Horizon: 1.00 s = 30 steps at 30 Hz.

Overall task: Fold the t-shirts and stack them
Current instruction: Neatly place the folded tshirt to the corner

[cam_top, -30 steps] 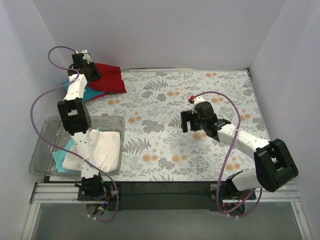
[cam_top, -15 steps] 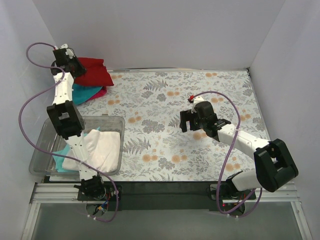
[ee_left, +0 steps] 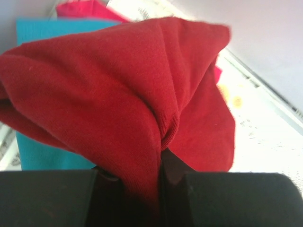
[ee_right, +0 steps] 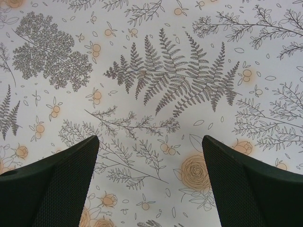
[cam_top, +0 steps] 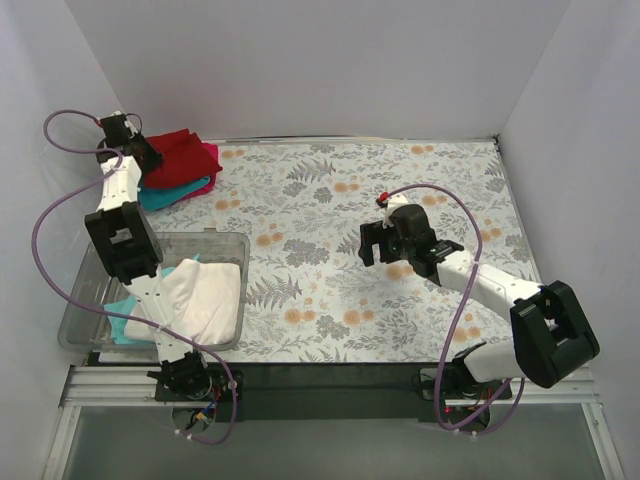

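Observation:
At the far left corner lies a folded dark red t-shirt (cam_top: pixel 178 152) on top of a magenta-pink one (cam_top: pixel 208 157) and a teal one (cam_top: pixel 175 193). My left gripper (cam_top: pixel 140 150) is shut on the red shirt (ee_left: pixel 118 90), whose cloth bunches between the jaws in the left wrist view; the teal shirt (ee_left: pixel 38 151) and the pink shirt (ee_left: pixel 83 9) show under it. A white t-shirt (cam_top: pixel 205 300) and more teal cloth (cam_top: pixel 122 315) lie in the bin. My right gripper (cam_top: pixel 384 245) hangs open over the middle of the flowered table (ee_right: pixel 156 94), its fingers (ee_right: pixel 52 184) holding nothing.
A clear plastic bin (cam_top: pixel 90 270) stands at the near left by the left arm's base. White walls close the back and both sides. The left arm's purple cable (cam_top: pixel 55 200) loops along the left wall.
My left gripper has carried the dark red shirt leftward, over the teal and pink shirts in the far left corner. The right arm has hardly moved.

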Tool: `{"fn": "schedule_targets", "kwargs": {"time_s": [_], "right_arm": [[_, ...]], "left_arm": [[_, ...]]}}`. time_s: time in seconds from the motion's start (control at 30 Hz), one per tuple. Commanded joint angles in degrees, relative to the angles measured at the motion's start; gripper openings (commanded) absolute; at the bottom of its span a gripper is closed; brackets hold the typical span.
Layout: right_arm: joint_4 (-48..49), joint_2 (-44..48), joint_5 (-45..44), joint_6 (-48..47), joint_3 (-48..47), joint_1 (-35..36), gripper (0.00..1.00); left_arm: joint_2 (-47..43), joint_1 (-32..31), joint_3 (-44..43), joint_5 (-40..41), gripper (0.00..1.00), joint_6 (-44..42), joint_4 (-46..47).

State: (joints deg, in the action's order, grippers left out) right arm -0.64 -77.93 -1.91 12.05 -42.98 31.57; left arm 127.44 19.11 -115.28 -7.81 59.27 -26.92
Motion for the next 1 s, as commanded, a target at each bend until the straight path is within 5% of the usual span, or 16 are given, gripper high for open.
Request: {"fn": "schedule_targets", "kwargs": {"time_s": [0.0, 0.1, 0.13, 0.2, 0.3, 0.33, 0.67, 0.83, 0.97], "right_arm": [[2.75, 2.17, 1.12, -0.01, 0.27, -0.02, 0.82], [3.02, 2.95, 1.47, -0.01, 0.70, -0.02, 0.82], [3.10, 3.05, 1.47, -0.01, 0.79, -0.02, 0.82], [3.11, 3.48, 1.56, 0.07, 1.06, -0.02, 0.82], [3.02, 3.84, 1.47, -0.01, 1.15, 0.07, 0.82], [3.02, 3.84, 1.47, -0.01, 1.15, -0.02, 0.82], [3.02, 5.68, 1.47, -0.19, 0.62, 0.07, 0.82], [1.27, 8.58, -1.51, -1.15, -0.78, -0.02, 0.86], [-1.90, 11.21, -5.55, -2.30, -2.19, -0.20, 0.88]], "left_arm": [[-4.30, 0.05, 2.42, 2.71, 0.00, 1.90, 2.13], [-2.64, 0.05, 1.21, 6.31, 0.02, 1.65, 1.78], [-2.02, 0.05, 0.51, 6.84, 0.19, 1.73, 0.56], [-0.01, 0.13, -1.25, 7.11, 0.35, 2.08, -0.94], [0.53, 0.05, -3.63, 9.30, 0.88, 3.22, -2.79], [0.27, 0.05, -3.81, 10.09, 0.93, 3.23, -2.88], [-10.53, -2.58, 2.33, 20.20, 0.94, 5.51, -3.85], [-25.46, -7.24, 20.86, 29.95, 0.94, 9.98, 2.19], [-39.43, -9.87, 38.43, 29.33, 0.94, 12.28, 11.26]]}}
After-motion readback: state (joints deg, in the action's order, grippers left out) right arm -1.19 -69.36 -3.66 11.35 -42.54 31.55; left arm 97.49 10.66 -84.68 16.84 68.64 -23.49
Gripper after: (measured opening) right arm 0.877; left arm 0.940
